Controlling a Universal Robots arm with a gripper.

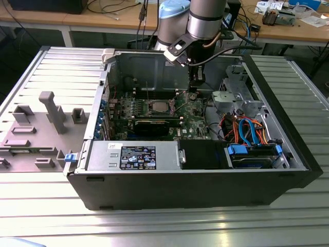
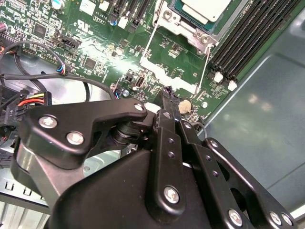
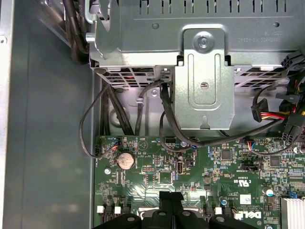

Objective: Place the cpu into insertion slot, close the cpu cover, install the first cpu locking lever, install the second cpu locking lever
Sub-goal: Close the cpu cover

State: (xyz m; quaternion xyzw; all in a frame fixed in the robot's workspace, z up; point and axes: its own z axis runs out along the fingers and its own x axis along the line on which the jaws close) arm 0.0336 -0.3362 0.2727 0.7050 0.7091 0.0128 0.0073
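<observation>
Where the black tower computer case (image 1: 180,188) lies open on its side in the exterior view, it holds one green circuit board (image 1: 198,116), one long black graphics card (image 1: 154,125), one grey metal power supply box (image 1: 103,154) and one silver drive cage (image 1: 231,100). The small square metal-rimmed insertion slot (image 1: 151,109) sits mid-board, and the flat silver-topped cpu (image 1: 161,106) lies in it. The black gripper (image 1: 193,92) hangs over the board between the slot and the drive cage, with bare board beneath its tip.

In the second wrist view the gripper (image 2: 169,97) is clenched, its fingers pressed together with nothing between them. Its tip is close above the board (image 2: 95,43) and apart from the slot (image 2: 183,26), where the cpu (image 2: 205,5) rests. One round silver coin battery (image 2: 185,104) lies on the board just beside the tip, and two white clips (image 2: 218,76) sit near the board's edge.

In the first wrist view the clenched gripper (image 3: 171,196) is over the board (image 3: 214,171), which carries the coin battery (image 3: 125,160) and four white clips (image 3: 116,209). Beyond the board's edge stand one silver bracket (image 3: 205,90) and black cables (image 3: 107,114). Flat grey case wall (image 3: 47,119) lies open beside the board.
</observation>
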